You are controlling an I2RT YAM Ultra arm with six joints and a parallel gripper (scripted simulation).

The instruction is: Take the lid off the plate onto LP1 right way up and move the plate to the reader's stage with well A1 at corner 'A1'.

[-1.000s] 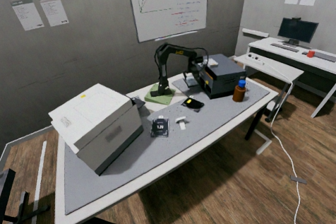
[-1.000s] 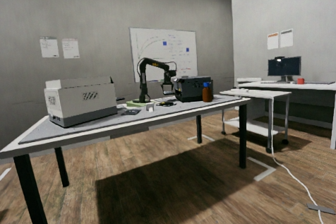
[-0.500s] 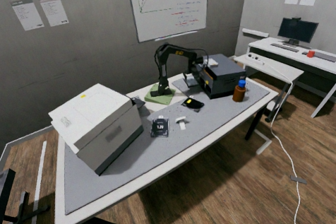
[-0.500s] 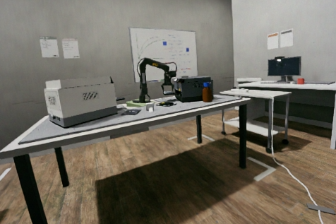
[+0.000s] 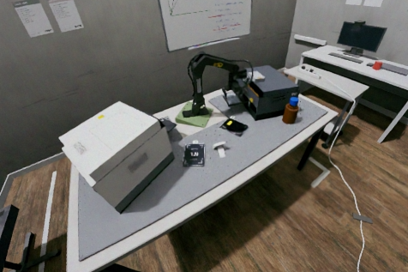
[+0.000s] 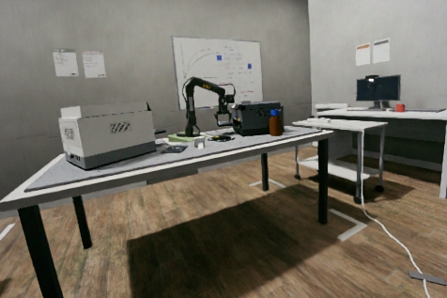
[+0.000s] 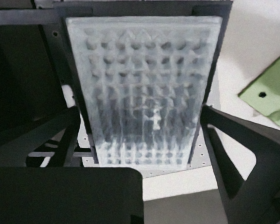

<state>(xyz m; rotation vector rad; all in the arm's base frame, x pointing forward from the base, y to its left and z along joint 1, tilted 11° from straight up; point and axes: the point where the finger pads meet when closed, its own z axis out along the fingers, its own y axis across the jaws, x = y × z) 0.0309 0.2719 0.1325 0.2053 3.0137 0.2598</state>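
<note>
The lidded well plate [image 7: 144, 90] sits on the dispenser's stage; in the wrist view its clear lid fills the middle and the wells show through it. My gripper [image 7: 140, 112] is open, just above the plate, one finger on each long side, touching nothing. In the top view the gripper [image 5: 233, 89] hangs over the stage in front of the dark dispenser [image 5: 267, 91]. The white reader [image 5: 117, 151] stands at the left of the bench. Two dark bench positions lie on the mat, one nearer the dispenser [image 5: 233, 126] and one nearer the reader [image 5: 194, 154]; I cannot read their names.
The capped brown bottle [image 5: 291, 111] stands beside the dispenser on the right. A small white part [image 5: 219, 147] lies on the mat. The arm's green base plate [image 5: 194, 116] is behind; its corner shows in the wrist view [image 7: 264, 92].
</note>
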